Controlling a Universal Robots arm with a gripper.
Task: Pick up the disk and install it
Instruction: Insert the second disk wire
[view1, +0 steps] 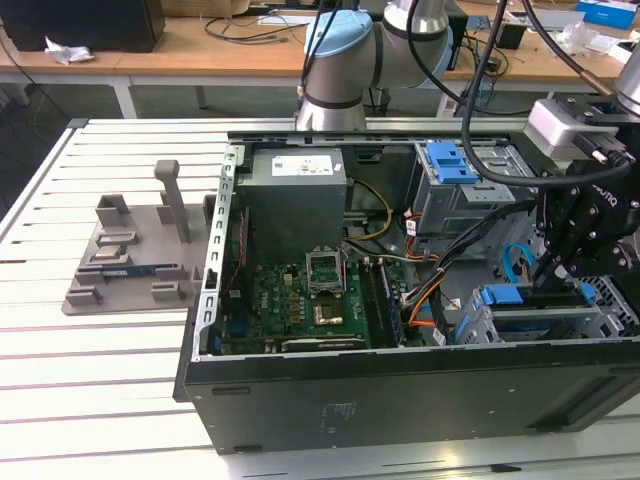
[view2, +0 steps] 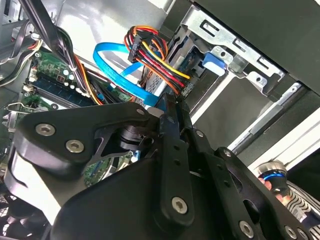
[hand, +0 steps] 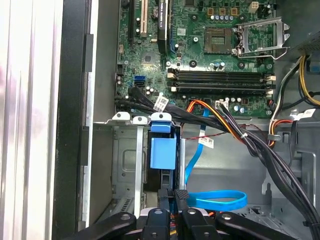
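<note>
My black gripper (view1: 556, 268), jaws nearly closed, likely on a thin part, sits over blue-railed silver disk (hand: 163, 152) w/ drive apparently nearly seated in grey metal bay (hand: 126, 165).

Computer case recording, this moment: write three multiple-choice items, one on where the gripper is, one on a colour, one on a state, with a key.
1. In the exterior view, the gripper is above:
A. the grey tray beside the case
B. the drive cage at the exterior view's right end of the case
C. the power supply box

2. The flat cable looped near the gripper in the first wrist view is:
A. blue
B. red
C. white

3. The case is:
A. closed by a side panel
B. open, with the motherboard exposed
C. wrapped in plastic

Key:
1 B: the gripper hangs over the drive cage.
2 A: the cable is blue.
3 B: the case has no cover on top, and the motherboard shows.
</note>
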